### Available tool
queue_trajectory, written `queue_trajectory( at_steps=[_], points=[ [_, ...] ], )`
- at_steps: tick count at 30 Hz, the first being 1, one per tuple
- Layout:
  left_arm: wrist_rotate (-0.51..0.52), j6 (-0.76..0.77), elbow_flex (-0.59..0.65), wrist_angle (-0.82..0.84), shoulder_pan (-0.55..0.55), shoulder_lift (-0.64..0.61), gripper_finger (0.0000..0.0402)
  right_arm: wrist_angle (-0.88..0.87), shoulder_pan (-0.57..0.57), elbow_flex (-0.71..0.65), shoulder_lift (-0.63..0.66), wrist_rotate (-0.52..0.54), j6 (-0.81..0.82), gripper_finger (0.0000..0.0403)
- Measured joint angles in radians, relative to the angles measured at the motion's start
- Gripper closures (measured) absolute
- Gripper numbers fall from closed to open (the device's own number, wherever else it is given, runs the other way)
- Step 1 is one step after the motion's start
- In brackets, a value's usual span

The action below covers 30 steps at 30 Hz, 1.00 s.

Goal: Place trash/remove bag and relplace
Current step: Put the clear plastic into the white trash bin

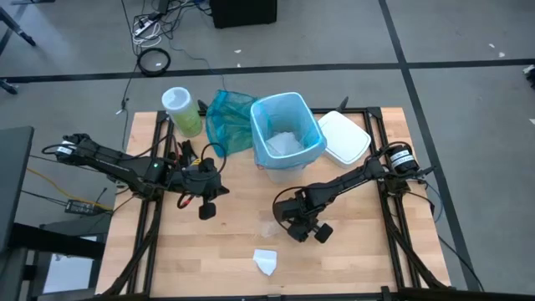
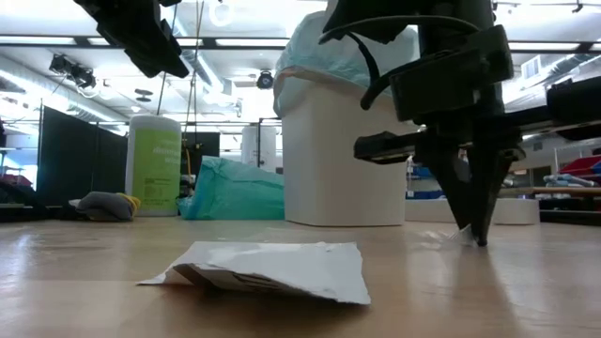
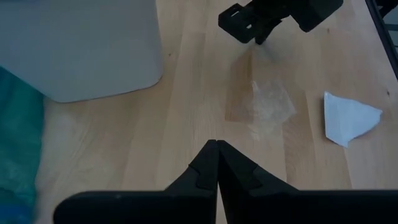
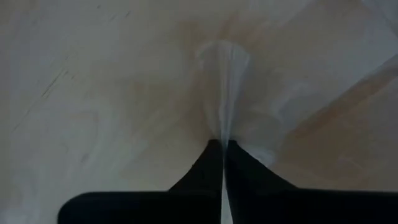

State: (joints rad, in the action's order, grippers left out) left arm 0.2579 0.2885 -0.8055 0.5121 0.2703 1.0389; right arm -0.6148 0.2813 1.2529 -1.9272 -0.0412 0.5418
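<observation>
Right gripper [image 1: 294, 224] is down at the table, near side of the bin [image 1: 285, 134], fingers pinched together on a fold of a clear plastic scrap [image 3: 267, 102]; in the right wrist view a thin pleat of film [image 4: 225, 87] rises from between the tips. Left gripper [image 1: 206, 202] hangs above the table to the left, fingers closed, empty.

Handling: the film is near weightless, limp and slick. It bunches instead of lifting flat, so a pinch on a raised wrinkle is the sensible hold. It may slide out or cling to the wood. The paper scrap [image 1: 266, 262] at the near edge is light but stiffer; its folded corner offers a hold.

Bag [image 1: 284, 109] lines the bin at table centre, far side, its light blue edge folded over the rim. It is thin and easily torn; best taken at that rolled edge.

Hard to see: the film barely shows in the high view. How much of it the fingers hold is unclear, possibly only one crease. White contents [image 1: 284, 144] in the bin cannot be identified.
</observation>
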Motion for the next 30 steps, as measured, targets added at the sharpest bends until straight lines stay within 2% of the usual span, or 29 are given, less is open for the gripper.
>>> queue_trajectory(
  at_steps=[3, 7, 16, 19, 24, 30],
  points=[
    [0.003, 0.000, 0.000, 0.000, 0.000, 0.000, 0.0387, -0.002, 0.000, 0.031, -0.006, -0.006, -0.009, 0.0402],
    [0.004, 0.000, 0.000, 0.000, 0.000, 0.000, 0.0387, -0.011, -0.009, 0.137, -0.008, -0.006, -0.072, 0.0403],
    [0.005, 0.000, 0.000, -0.063, 0.000, 0.000, 0.0387, -0.231, -0.111, 0.592, -0.007, 0.020, -0.369, 0.0403],
    [0.006, 0.000, 0.000, -0.079, 0.000, 0.000, 0.0387, -0.314, -0.139, 0.737, -0.003, 0.081, -0.482, 0.0403],
    [0.006, 0.003, 0.000, -0.102, 0.000, 0.000, 0.0387, -0.382, -0.194, 0.941, -0.003, 0.169, -0.558, 0.0403],
    [0.006, 0.020, 0.000, -0.127, 0.000, 0.000, 0.0387, -0.396, -0.255, 1.080, -0.003, 0.355, -0.665, 0.0403]
  ],
)
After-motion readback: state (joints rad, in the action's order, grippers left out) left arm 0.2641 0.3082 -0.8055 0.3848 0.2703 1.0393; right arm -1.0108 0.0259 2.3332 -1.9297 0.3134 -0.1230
